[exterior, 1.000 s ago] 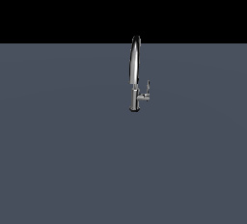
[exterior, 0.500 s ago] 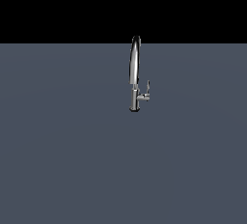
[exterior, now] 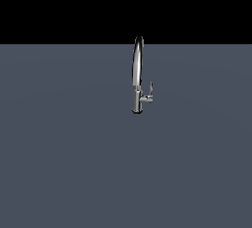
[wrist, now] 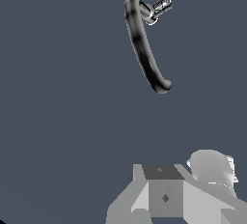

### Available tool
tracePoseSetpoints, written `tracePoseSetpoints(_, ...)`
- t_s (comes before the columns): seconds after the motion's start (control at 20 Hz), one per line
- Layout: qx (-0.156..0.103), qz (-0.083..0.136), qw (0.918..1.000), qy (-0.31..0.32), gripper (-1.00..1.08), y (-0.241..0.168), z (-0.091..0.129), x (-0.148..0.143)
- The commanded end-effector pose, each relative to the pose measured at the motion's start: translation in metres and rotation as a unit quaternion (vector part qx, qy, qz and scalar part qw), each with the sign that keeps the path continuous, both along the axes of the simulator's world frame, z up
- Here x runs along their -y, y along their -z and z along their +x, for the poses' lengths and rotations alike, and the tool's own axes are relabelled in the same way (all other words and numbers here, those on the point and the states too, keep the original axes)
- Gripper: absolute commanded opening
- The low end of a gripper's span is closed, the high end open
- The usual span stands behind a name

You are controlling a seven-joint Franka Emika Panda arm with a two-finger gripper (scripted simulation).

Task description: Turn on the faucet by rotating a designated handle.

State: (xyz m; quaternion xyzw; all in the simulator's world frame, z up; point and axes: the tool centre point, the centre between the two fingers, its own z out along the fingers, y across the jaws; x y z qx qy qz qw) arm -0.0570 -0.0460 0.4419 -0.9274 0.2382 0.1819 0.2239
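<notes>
From the wrist camera, the nearest thing is a pale grey block of the robot arm (wrist: 166,196), with a rounded grey part beside it. I can see only this part of the arm, not the tips, so I cannot tell if the jaws are spread or pressed together. Nothing is touching them that I can see. The arm does not show in the exterior view at all.

Next comes the flat, dark grey-blue worktop (exterior: 64,163). In the exterior view it fills the whole lower part of the frame, up to a straight edge, and above that edge all is black.

Farther off stands the faucet (exterior: 138,74), a little right of the middle of the exterior frame and above the middle. It stands upright on the worktop. Its tall shiny spout climbs up and its top pokes just over the edge into the black. At the bottom is a short round base with a dark foot.

The handle (exterior: 149,93) sticks out from the base toward the exterior view's right. It is a small shiny lever on a short stub, and its thin tip points up.

In the wrist view the spout shows as a dark curved tube, and the handle (wrist: 161,6) is the small bright piece past its far end, well apart from the arm.
</notes>
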Motion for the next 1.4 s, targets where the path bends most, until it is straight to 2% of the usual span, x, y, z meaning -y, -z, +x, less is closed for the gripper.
tracePoseSetpoints(0.0,-0.016,0.019,0.9995,0.018,-1.0,0.009,0.014,0.004)
tracePoseSetpoints(0.4,-0.069,0.083,0.9912,0.076,-1.0,0.043,0.056,0.019)
tracePoseSetpoints(0.75,-0.117,0.142,0.9744,0.13,-1.0,0.079,0.089,0.033)
tracePoseSetpoints(1.05,-0.161,0.195,0.9509,0.178,-1.0,0.117,0.115,0.045)
tracePoseSetpoints(1.35,-0.208,0.252,0.9167,0.23,-1.0,0.161,0.138,0.056)
